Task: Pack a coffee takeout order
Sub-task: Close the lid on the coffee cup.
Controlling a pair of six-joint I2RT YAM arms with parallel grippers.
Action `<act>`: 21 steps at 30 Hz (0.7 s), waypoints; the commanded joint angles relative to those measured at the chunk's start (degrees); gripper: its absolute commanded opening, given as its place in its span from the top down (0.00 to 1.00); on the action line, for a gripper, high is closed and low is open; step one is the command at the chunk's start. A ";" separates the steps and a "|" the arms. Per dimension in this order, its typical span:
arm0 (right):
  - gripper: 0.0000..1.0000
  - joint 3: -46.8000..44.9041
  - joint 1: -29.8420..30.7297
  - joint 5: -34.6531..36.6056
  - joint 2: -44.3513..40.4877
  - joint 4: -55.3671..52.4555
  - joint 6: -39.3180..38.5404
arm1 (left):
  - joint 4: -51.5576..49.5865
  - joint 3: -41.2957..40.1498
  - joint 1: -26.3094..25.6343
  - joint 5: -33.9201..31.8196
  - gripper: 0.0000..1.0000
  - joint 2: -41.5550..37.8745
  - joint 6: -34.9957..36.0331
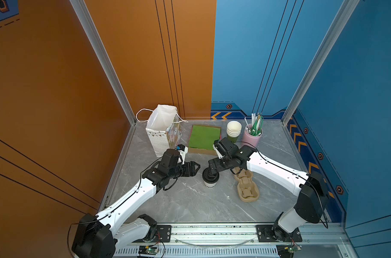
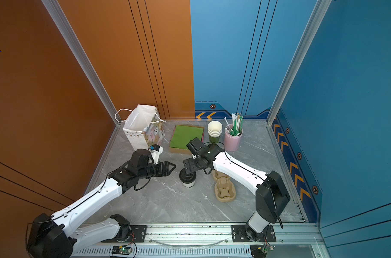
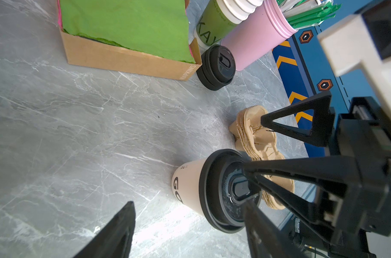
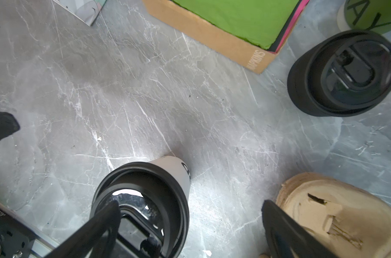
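Currently: one lidded drink, not yet packed. Small white paper cup (image 3: 188, 183) with dark lettering stands upright on the grey marbled worktop (image 1: 190, 201), near the centre of both top views. Round black plastic lid (image 3: 212, 201), glossy with a raised sip tab, sits on the cup's rim; whether it is pressed fully home cannot be told. Right hand (image 4: 190, 205) is spread wide and holds nothing, one finger down on the lid's middle and seemingly touching it, the other hanging clear near the beige pulp carriers (image 1: 248, 189) at lower right of the cup. Left hand (image 1: 198, 166), just left of the cup and not touching it, has its fingers apart and empty. Green paper napkin (image 1: 203, 136) lies flat in its cardboard box (image 3: 127, 58), upper centre. White paper bag (image 1: 161, 134) stands open at upper left, nothing seen inside. Judged status: capping done or nearly so; outstanding are taking a napkin and loading the bag. Handling note: the cup is light and tapered, so likely to tip if pushed sideways at the lid.
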 commanded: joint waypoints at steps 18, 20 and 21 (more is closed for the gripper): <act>0.00 0.85 2.64 4.88 1.96 -4.36 -2.66 | -0.30 -2.84 0.93 -1.58 0.23 -3.21 0.93; 0.00 3.01 2.53 4.28 1.39 -4.36 -2.69 | -0.33 -2.86 1.15 -1.90 0.22 -3.60 1.05; 0.00 3.97 2.55 4.05 1.10 -4.32 -2.88 | -0.37 -2.90 1.17 -2.01 0.22 -3.85 1.13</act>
